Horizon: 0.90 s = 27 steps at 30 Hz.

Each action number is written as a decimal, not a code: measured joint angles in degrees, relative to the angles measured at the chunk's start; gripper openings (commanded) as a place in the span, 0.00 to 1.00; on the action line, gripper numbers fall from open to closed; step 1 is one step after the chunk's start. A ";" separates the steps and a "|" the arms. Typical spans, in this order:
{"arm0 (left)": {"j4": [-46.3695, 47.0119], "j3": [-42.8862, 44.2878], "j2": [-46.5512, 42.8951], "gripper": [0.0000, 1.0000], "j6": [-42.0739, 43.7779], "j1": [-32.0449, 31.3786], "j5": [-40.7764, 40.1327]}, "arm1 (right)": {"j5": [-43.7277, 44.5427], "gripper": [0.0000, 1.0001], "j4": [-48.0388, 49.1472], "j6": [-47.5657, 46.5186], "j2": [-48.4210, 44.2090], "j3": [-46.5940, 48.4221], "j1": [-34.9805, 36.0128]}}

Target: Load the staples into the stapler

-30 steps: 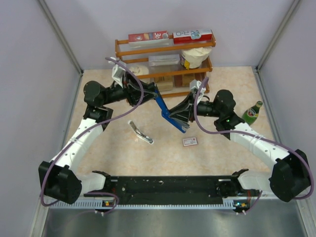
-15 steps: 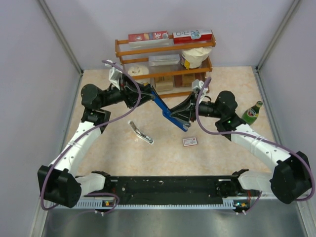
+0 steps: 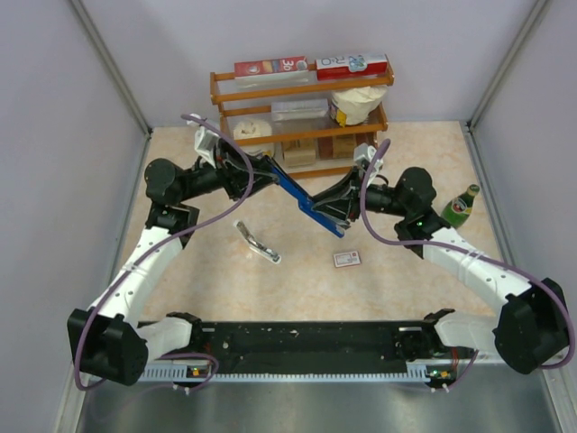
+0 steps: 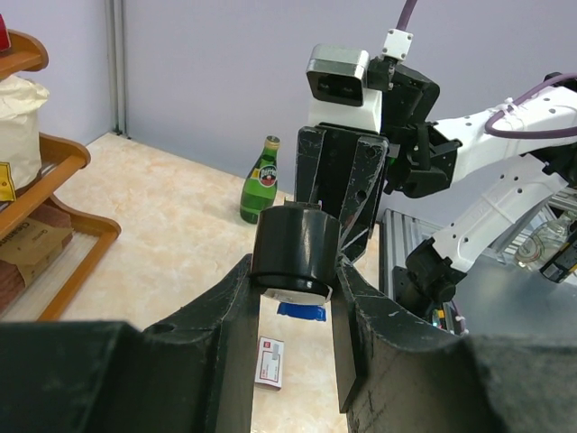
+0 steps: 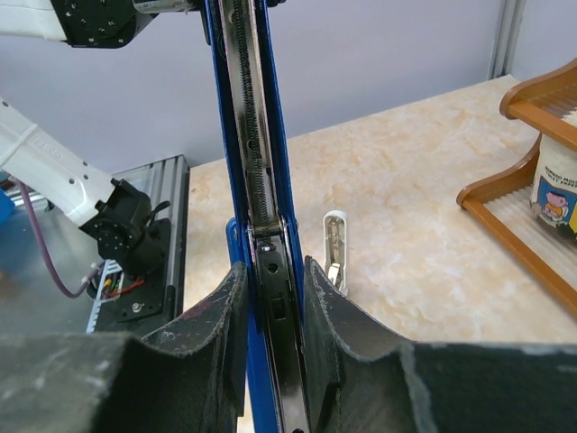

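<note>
Blue stapler (image 3: 305, 200) is held off the table (image 3: 406, 271), slanting between both arms in front of the shelf (image 3: 302, 86).

Left gripper (image 4: 290, 271): jaws clenched on the stapler's black rounded end, one finger (image 4: 236, 307) on each flank. Overhead view puts this gripper (image 3: 269, 170) at the stapler's far, upper end.

Right gripper (image 5: 273, 284): jaws clamped on the blue body lower down, fingers (image 5: 225, 311) pressed to both sides. The stapler (image 5: 257, 135) stands open towards this wrist camera, with the long metal channel and its spring exposed (whether any staples lie in it cannot be told). Seen from above, this gripper (image 3: 331, 209) sits at the near, lower end.

Box (image 3: 346, 259): red and white, lying flat on the table, near and below the right gripper, apart from both arms. It also shows beneath the held stapler in the left wrist view (image 4: 270, 361).

Second stapler (image 3: 257, 242), pale metal, lies on the table left of the box, untouched. Bottle (image 3: 460, 206), green, stands upright at the right side.
</note>
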 measured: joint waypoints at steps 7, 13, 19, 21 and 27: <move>-0.20 -1.25 -1.03 0.42 0.09 0.55 -0.28 | 0.85 0.00 0.48 0.79 -0.11 -0.33 -0.09; -0.31 -1.99 -1.40 0.54 1.57 1.51 -1.51 | 2.01 0.00 0.87 2.80 -1.25 -0.44 -1.40; -0.35 -2.60 -2.40 0.62 2.86 1.77 -1.49 | 5.99 0.00 -0.66 2.93 -1.53 -1.44 -2.60; -0.35 -2.67 -2.86 0.63 3.19 1.77 -1.46 | 7.26 0.00 -1.49 2.80 -1.51 -1.57 -2.86; -0.66 -3.87 -3.72 0.64 4.35 1.90 -1.46 | 9.46 0.00 -4.35 1.22 -1.51 -1.77 -2.93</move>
